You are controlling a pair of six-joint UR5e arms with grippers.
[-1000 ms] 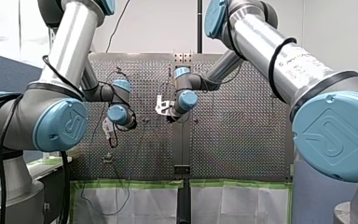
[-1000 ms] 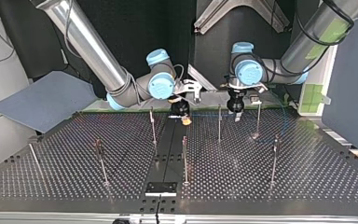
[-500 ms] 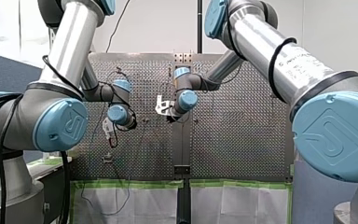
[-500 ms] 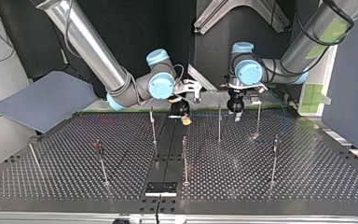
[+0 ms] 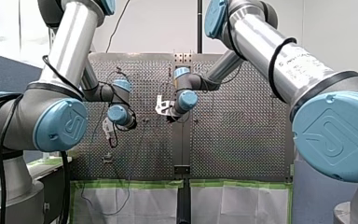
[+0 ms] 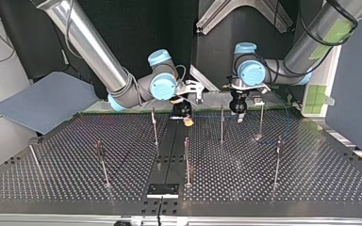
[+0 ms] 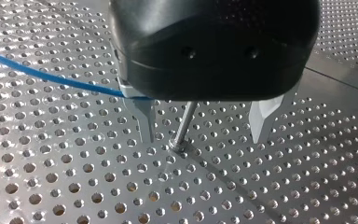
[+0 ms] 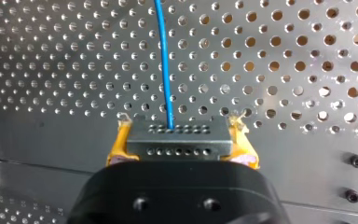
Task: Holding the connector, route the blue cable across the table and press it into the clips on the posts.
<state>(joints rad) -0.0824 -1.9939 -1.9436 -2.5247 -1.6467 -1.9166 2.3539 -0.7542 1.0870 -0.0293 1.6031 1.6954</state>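
Right hand [image 8: 179, 129] clamps the connector [image 8: 177, 142], blue cable [image 8: 164, 60] running ahead; left hand [image 7: 202, 134] spread open astride a post [image 7: 185, 122].

My left gripper [image 7: 201, 137] hangs over the perforated table [image 7: 74, 186], its metal fingers [image 7: 144, 116] spread apart; a thin post [image 7: 182, 126] stands between them, untouched, nearer the finger that the blue cable [image 7: 51, 77] reaches; the cable stretches away beside that finger.

Grey connector [image 8: 177, 140], straight blue cable [image 8: 164, 60] attached
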